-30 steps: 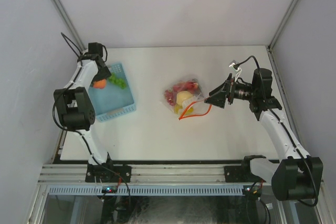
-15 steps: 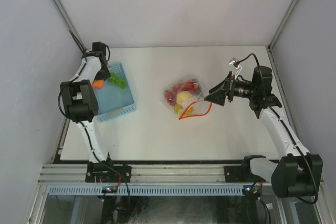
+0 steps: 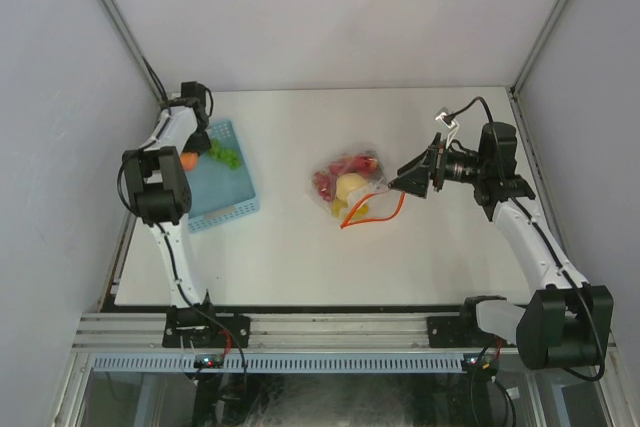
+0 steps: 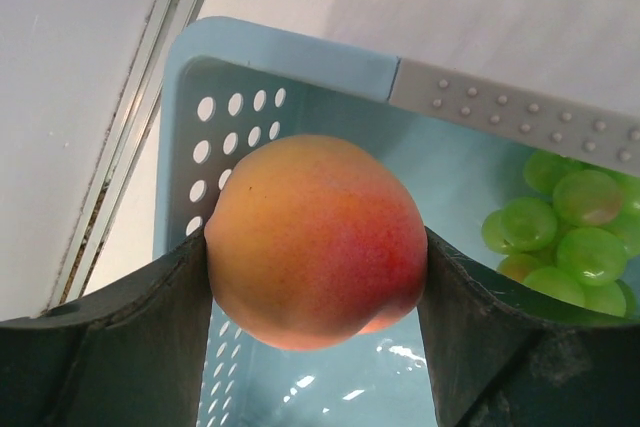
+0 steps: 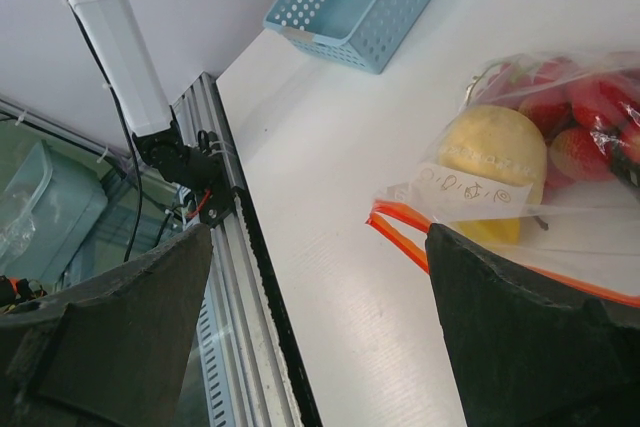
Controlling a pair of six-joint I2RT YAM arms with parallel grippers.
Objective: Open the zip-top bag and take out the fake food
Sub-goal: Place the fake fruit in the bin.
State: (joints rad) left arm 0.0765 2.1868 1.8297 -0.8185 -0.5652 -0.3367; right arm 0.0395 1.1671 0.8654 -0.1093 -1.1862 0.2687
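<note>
- The left arm reaches to the far-left corner of the bench point(image 3: 300, 257), its elbow folded high and its wrist turned down over the light-blue basket point(image 3: 222, 215).
- The left pincer point(image 4: 315, 243) is clamped on an orange-red peach point(image 4: 312, 232), one finger on each side, above the basket's inside.
- Green grapes point(image 4: 560, 232) lie in the basket, beside the peach and apart from it.
- The right arm stretches forward and bends left, its wrist level and aimed at the zip-top bag point(image 3: 348, 187).
- The right pincer point(image 5: 320, 237) is spread wide and holds nothing. One finger overlaps the bag's red-orange zip strip point(image 5: 395, 237), though I cannot tell if they touch.
- The bag lies mid-bench, with a yellow piece point(image 5: 495, 152) behind its white label point(image 5: 465, 190) and red pieces point(image 5: 585, 117) beyond.
</note>
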